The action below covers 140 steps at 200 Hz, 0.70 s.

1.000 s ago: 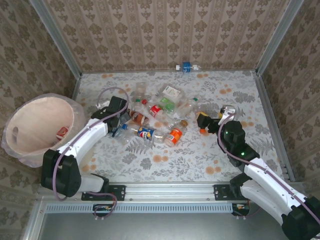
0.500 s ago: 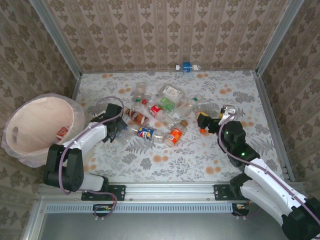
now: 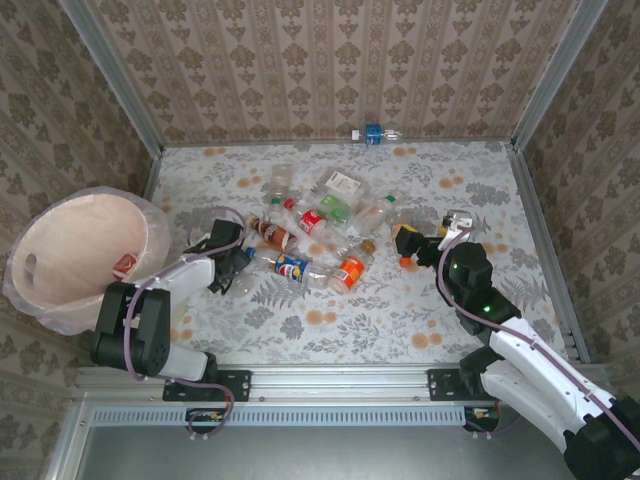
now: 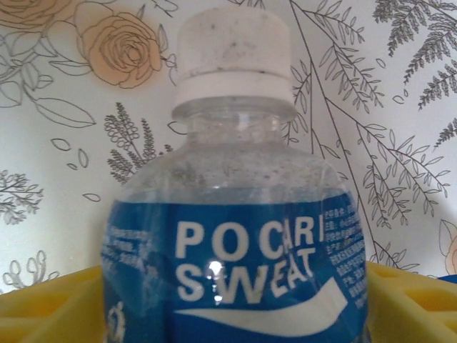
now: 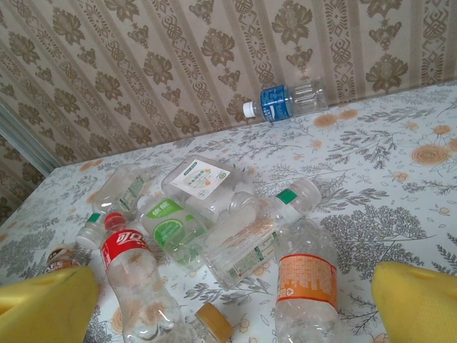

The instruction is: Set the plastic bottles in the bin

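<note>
Several clear plastic bottles (image 3: 310, 235) lie in a heap mid-table. Among them are a red-labelled one (image 5: 128, 250), an orange-labelled one (image 5: 307, 282) and a green-labelled one (image 5: 168, 229). Another blue-labelled bottle (image 3: 373, 134) rests against the back wall. My left gripper (image 3: 228, 262) is low at the heap's left end. Its yellow fingers (image 4: 50, 304) are closing on a blue Pocari Sweat bottle (image 4: 235, 236) with a white cap. My right gripper (image 3: 410, 243) stands open at the heap's right edge, holding nothing. The peach bin (image 3: 70, 250) stands at the left.
A red-and-white item (image 3: 125, 265) lies inside the bin. Patterned walls with metal posts close off the back and both sides. The flowered tabletop (image 3: 400, 320) in front of the heap has free room.
My left gripper has pulled back toward the near left and dropped to the table. Its fingers have narrowed around the Pocari Sweat bottle. The right arm has not moved.
</note>
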Motion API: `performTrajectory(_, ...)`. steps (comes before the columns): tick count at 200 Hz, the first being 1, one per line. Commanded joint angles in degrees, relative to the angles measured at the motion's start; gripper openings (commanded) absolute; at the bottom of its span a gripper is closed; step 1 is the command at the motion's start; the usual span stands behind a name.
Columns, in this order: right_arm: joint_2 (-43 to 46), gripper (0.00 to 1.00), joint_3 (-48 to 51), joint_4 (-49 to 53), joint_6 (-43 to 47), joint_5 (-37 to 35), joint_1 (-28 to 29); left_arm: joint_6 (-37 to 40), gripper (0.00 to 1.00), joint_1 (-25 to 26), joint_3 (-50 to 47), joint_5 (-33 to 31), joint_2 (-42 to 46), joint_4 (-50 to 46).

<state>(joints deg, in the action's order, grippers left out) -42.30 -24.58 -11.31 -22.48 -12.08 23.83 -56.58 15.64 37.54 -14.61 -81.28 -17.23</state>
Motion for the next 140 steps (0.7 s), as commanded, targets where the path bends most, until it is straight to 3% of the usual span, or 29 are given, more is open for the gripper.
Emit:
performTrajectory(1, 1.1, 1.0, 0.2, 0.5, -0.3, -1.6, -0.2, 0.5, 0.76, -0.7, -1.6, 0.8, -0.6, 3.0)
performTrajectory(64, 1.4, 1.0, 0.4, 0.4, -0.5, -1.6, -0.2, 5.6, 0.69, -0.9, -3.1, 0.4, 3.4, 5.1)
performTrajectory(140, 1.1, 1.0, 0.4, 0.0, -0.6, -1.0, -0.3, 13.2, 0.57, 0.6, 1.3, -1.9, 14.3, -2.1)
